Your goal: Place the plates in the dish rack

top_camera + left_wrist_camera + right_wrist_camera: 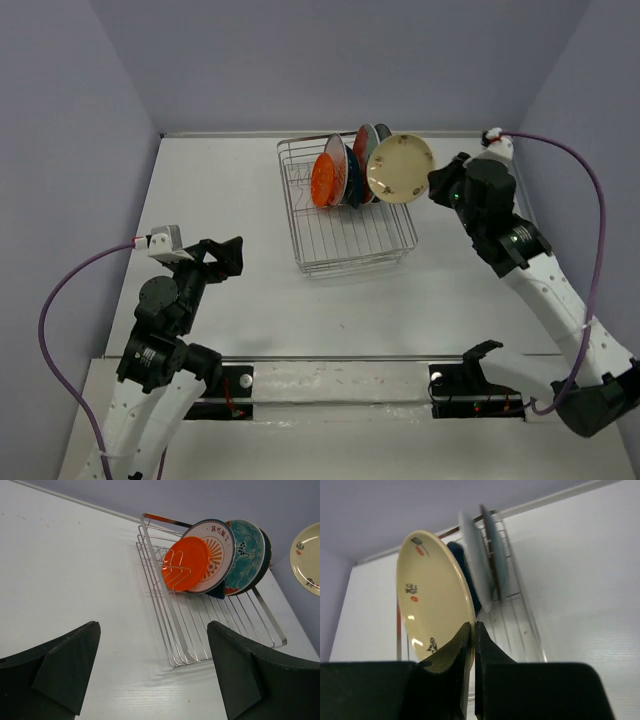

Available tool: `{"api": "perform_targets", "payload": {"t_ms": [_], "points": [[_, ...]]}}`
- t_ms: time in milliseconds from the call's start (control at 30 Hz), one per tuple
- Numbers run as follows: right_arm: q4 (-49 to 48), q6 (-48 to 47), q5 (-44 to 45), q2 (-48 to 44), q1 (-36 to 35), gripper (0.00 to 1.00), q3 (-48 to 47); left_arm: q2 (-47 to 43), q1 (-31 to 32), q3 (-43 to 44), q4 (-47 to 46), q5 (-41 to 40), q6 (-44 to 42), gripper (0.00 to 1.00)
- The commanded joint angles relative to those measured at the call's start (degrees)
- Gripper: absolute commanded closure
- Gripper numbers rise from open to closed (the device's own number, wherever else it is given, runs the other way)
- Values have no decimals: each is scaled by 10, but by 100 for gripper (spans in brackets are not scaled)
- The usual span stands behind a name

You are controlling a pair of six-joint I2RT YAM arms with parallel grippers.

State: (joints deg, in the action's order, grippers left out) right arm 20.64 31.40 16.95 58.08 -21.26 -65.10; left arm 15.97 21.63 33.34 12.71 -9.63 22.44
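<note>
Top view: dish rack (350,240) has what looks like 5 plates (345,175) standing at its far end. The right gripper (432,185) hangs the cream plate (400,168) above them.

Left wrist: left gripper (153,624) is spread wide, empty.

Right wrist: jaws pinch that plate's rim. Just 1 left to slot.

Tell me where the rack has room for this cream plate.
The dish rack's near half is bare, between the orange plate and its near rim. The far end is crowded with standing plates, beside the cream plate in the right gripper.
</note>
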Motion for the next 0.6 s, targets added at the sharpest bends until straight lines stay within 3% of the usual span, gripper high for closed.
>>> {"api": "perform_targets", "payload": {"t_ms": [0, 100, 333, 567], "points": [[16, -91, 210, 132, -137, 93, -152, 13, -4, 6, -28, 5, -3, 1], [47, -121, 253, 248, -179, 93, -240, 13, -5, 6, -29, 6, -3, 1], [165, -147, 319, 470, -201, 93, -509, 8, -3, 4, -34, 22, -5, 1], [214, -171, 376, 626, -228, 93, -675, 1, 10, 5, -32, 16, -5, 1]]}}
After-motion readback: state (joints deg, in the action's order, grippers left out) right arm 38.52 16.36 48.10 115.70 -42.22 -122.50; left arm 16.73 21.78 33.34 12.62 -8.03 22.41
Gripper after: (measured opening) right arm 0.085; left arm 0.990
